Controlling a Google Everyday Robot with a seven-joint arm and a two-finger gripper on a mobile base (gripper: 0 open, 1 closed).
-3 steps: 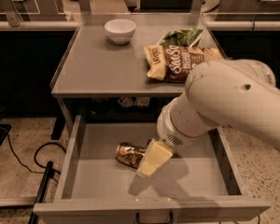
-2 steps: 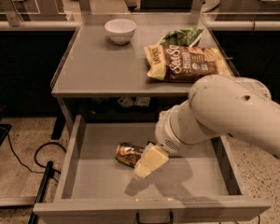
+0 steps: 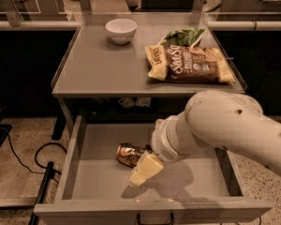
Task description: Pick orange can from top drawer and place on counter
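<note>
Shift: we are seeing the gripper [image 3: 145, 168] sitting a little lower and further left than a second ago, the white arm [image 3: 215, 125] sinking with it; the orange can [image 3: 130, 154] is lying where it was
Gripper: we are reaching down into the top drawer [image 3: 74, 158], hanging at the can's right end and overlapping it in this view; we cannot tell whether it is spread or clamped
Can: it is lying on its side on the drawer floor, left of centre, not lifted
Counter: the counter [image 3: 103, 64] is carrying a white bowl [image 3: 121, 30] at the back and a brown-and-yellow snack bag [image 3: 192, 64] on the right
Progress: we are judging the drawer open and the approach nearly finished; gripping, lifting and placing on the counter are all remaining
</note>
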